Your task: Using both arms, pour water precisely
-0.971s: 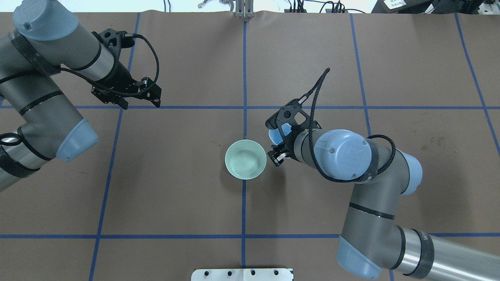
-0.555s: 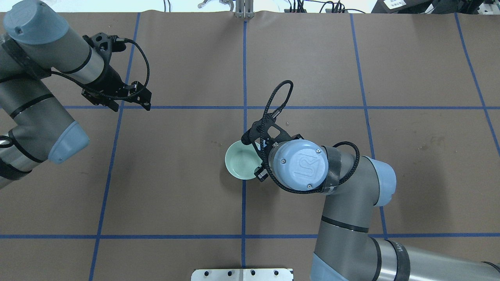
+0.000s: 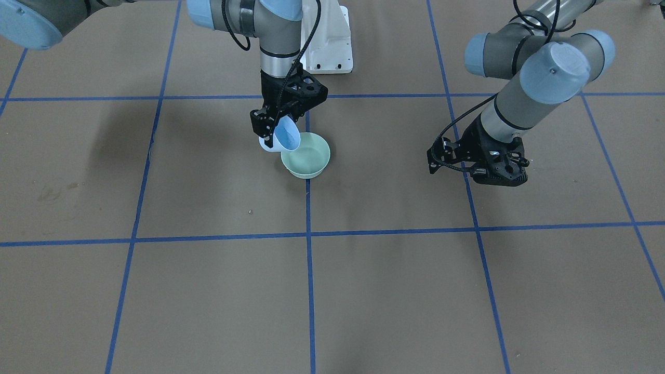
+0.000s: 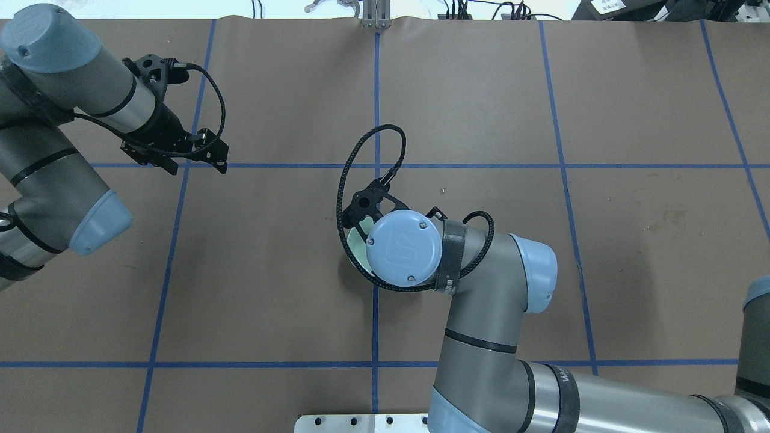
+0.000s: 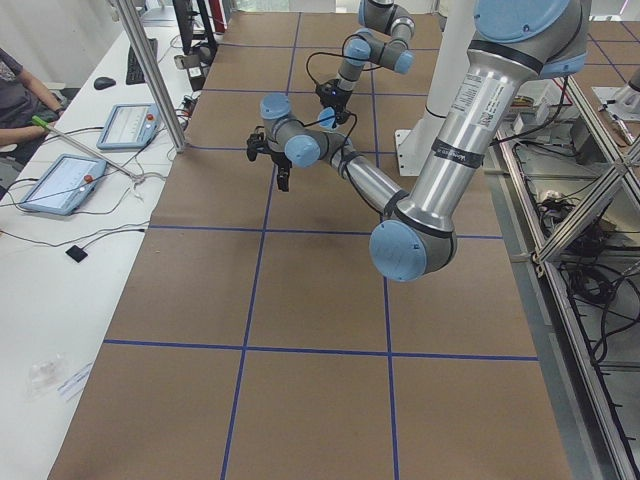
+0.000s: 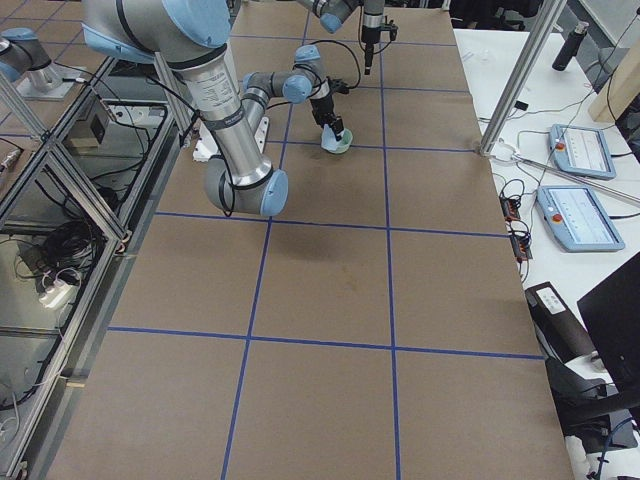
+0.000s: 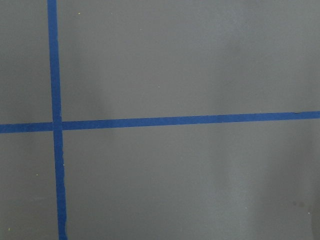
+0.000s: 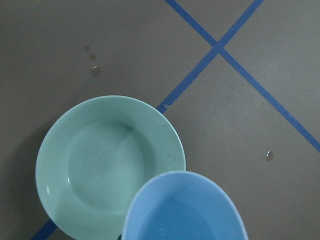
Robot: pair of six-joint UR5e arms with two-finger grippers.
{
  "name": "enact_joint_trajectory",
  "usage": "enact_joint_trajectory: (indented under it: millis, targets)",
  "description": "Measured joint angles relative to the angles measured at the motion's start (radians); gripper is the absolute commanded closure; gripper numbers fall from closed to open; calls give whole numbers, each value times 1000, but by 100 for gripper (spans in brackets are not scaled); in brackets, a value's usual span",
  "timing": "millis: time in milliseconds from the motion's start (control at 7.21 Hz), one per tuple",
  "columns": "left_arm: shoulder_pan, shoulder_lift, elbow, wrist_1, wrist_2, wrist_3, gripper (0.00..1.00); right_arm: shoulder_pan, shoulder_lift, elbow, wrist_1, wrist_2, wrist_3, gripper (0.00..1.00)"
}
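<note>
My right gripper is closed around the body of a light-blue cup, which is tilted over the edge of a pale green bowl. In the right wrist view the blue cup overlaps the green bowl's near rim, and the water shows as faint ripples in the bowl's bottom. From overhead my right wrist covers the gripper and cup, leaving only a sliver of the bowl. My left gripper hangs open and empty far off at the table's left.
A few water drops lie on the brown paper beyond the bowl. Blue tape lines grid the table. The white pedestal base stands behind the bowl. The left wrist view holds only paper and tape.
My right arm has swung left with the blue cup, from beside the green bowl to over it, its wrist turning. My left arm has drawn back slightly to the left.
</note>
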Motion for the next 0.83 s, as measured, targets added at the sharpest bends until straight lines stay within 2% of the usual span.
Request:
enact_joint_trajectory:
  millis: [555, 832]
  targets:
    - [0, 9, -1, -2, 0, -1, 0, -2, 58, -21, -159, -17, -156, 92]
    - [1, 10, 0, -2, 0, -3, 0, -5, 79, -24, -232, -56, -216, 94]
